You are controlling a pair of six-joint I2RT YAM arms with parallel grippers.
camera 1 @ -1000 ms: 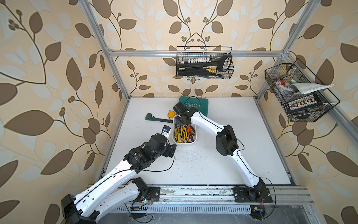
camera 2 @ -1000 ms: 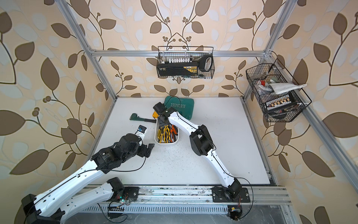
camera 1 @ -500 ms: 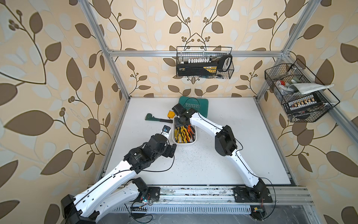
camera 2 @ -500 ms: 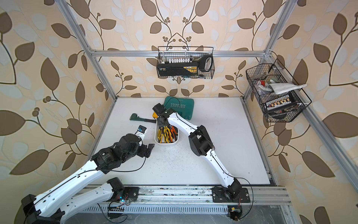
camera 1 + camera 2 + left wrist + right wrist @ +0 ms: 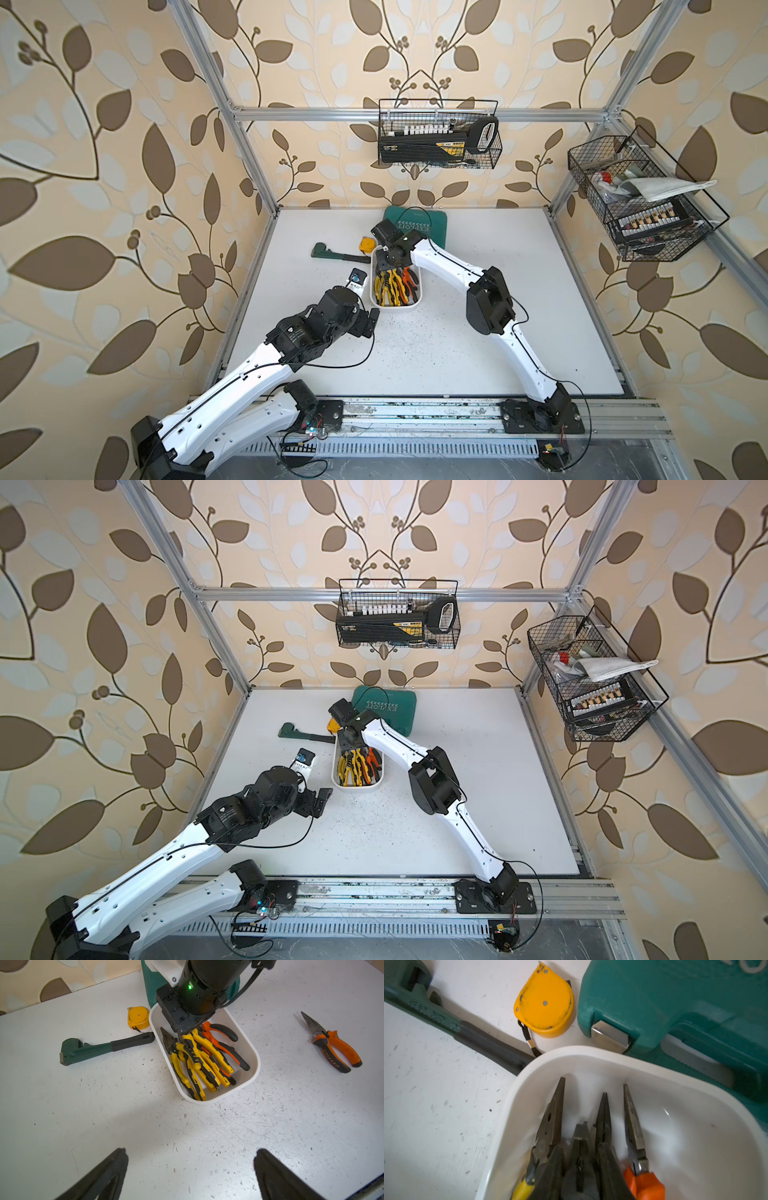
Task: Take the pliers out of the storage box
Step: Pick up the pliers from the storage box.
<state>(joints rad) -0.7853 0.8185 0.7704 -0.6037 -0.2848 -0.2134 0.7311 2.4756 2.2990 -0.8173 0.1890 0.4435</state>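
The white storage box (image 5: 395, 308) (image 5: 357, 788) stands mid-table and holds several pliers (image 5: 390, 286) (image 5: 355, 766) (image 5: 199, 1057) with yellow-and-black or orange-and-black handles. My right gripper (image 5: 580, 1147) (image 5: 388, 266) reaches down into the far end of the box. Its dark fingers (image 5: 550, 1167) press on both sides of one pliers head (image 5: 579, 1136), so it is shut on it. One more pair of orange pliers (image 5: 332, 1047) lies on the table outside the box; the right arm hides it in both top views. My left gripper (image 5: 191, 1153) (image 5: 318, 802) hangs open over bare table, near the box's front left corner.
A dark green pipe wrench (image 5: 332, 254) (image 5: 104, 1047) and a yellow tape measure (image 5: 138, 1018) (image 5: 545, 1003) lie just left of the box. The teal case (image 5: 419, 226) (image 5: 675, 1001) sits right behind it. Wire baskets (image 5: 438, 141) (image 5: 640, 199) hang on the back and right walls.
The right gripper's jaws have narrowed onto a pliers head inside the box, and its wrist has shifted slightly. The left arm has not moved.
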